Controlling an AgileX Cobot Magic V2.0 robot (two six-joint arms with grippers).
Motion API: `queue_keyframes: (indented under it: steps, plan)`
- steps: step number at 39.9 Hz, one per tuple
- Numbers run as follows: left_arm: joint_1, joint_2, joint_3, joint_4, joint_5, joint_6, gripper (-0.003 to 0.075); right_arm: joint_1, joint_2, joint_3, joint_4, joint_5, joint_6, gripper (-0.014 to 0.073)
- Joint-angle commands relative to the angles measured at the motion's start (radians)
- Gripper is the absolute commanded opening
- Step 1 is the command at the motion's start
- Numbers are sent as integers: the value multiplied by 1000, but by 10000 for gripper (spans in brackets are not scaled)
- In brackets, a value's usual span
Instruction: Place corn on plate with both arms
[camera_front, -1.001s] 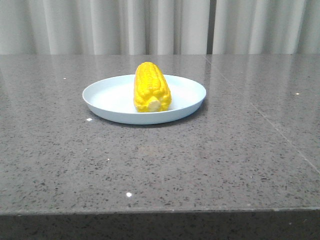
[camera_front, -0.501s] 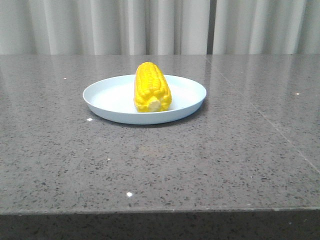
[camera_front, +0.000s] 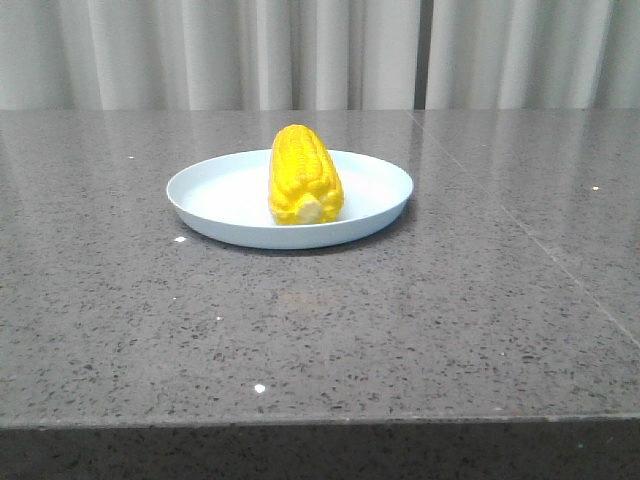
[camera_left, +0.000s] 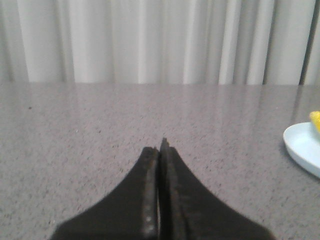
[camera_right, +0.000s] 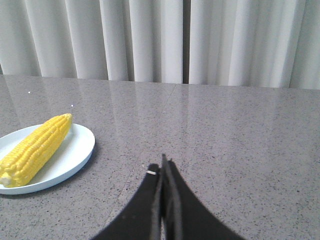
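The yellow corn (camera_front: 303, 176) lies on the pale blue-white plate (camera_front: 220, 190) in the middle of the table, its pale stub end toward the front. The right wrist view also shows the corn (camera_right: 36, 148) lying on the plate (camera_right: 75, 152), well off to one side of my right gripper (camera_right: 162, 162). That gripper is shut and empty over bare table. My left gripper (camera_left: 160, 145) is shut and empty too. In its view only the plate's edge (camera_left: 300, 147) and a sliver of corn (camera_left: 315, 120) show at the frame's side. Neither gripper shows in the front view.
The table (camera_front: 420, 310) is grey speckled stone with a front edge near the camera. Pale pleated curtains (camera_front: 320, 50) hang behind its far edge.
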Motion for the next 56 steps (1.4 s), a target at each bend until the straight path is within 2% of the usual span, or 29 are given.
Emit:
queue_keyframes:
  steps: [1, 7, 49, 56]
  plan:
    - [21, -23, 17, -9, -93, -19, -20, -5, 12, -24, -15, -91, -7, -67]
    - [21, -23, 88, -11, -140, -21, -20, -5, 12, -24, -15, -91, -7, -67]
    - [21, -23, 86, -13, -126, -21, -20, -5, 12, -24, -15, -91, -7, -67]
    - [21, -23, 86, -13, -126, -21, -20, -30, 10, 41, -26, -116, -55, -67]
